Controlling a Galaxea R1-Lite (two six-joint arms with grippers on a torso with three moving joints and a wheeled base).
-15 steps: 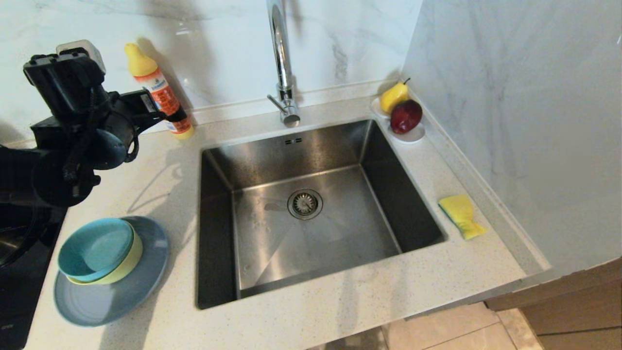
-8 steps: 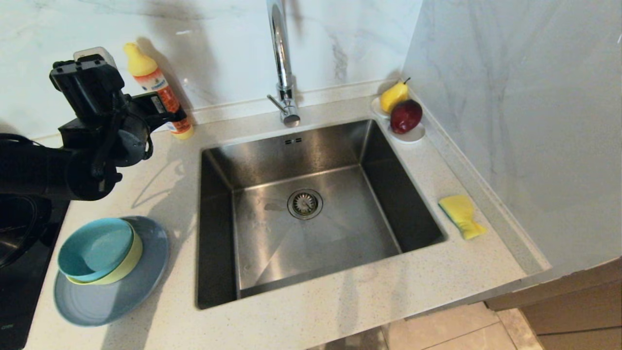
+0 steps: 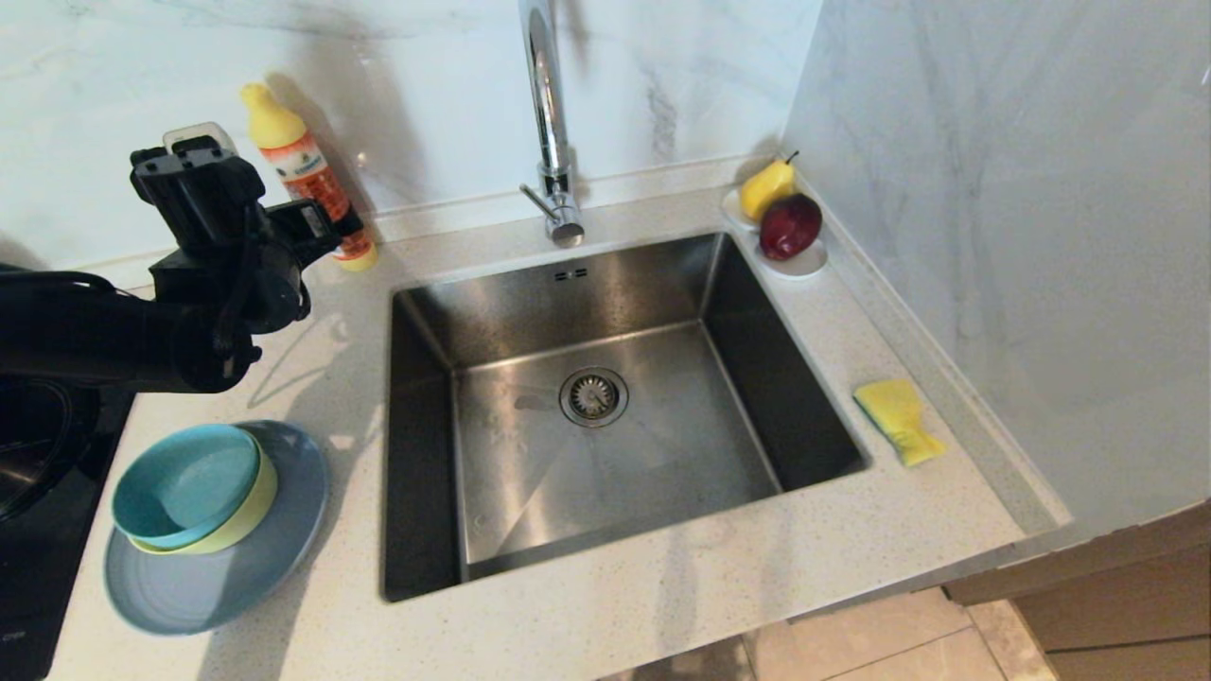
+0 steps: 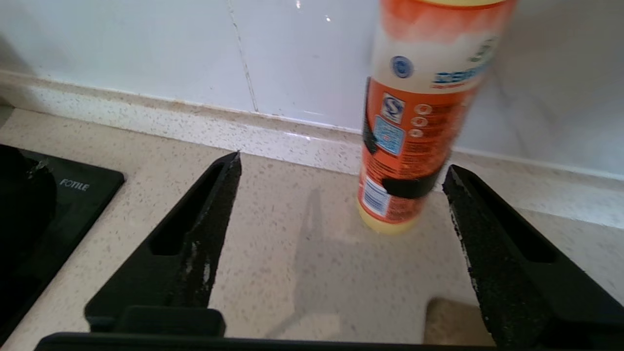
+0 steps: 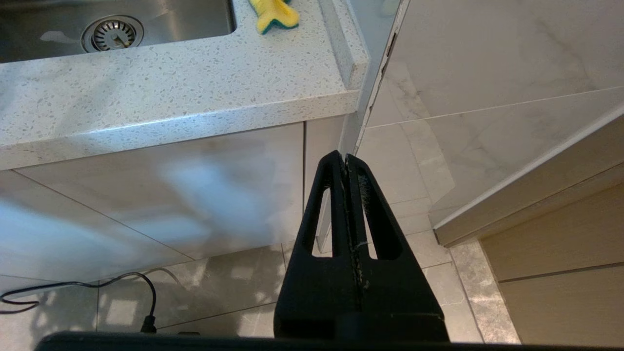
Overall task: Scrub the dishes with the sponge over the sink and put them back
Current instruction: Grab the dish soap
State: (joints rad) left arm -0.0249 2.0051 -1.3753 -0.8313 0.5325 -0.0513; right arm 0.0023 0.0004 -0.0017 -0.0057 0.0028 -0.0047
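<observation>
Left gripper [image 4: 341, 170] had advanced toward the bottle [image 4: 414, 122] since earlier, fingers spread, grasping nothing; right gripper [image 5: 347, 163] clenched empty, in front of the counter.

text: "FOTILE" | on: black cooktop [image 4: 73, 190] | bottle [image 4: 414, 122] label: unreadable

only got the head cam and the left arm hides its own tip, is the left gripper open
observer: yes, the left gripper is open and empty, fingers wide apart.
operator: whats in front of it
observer: the bottle, upright by the wall, ahead of the fingertips and not gripped.
operator: and the right one, cant see it at all
observer: the right gripper is shut, in front of the counter, over the floor.
</observation>
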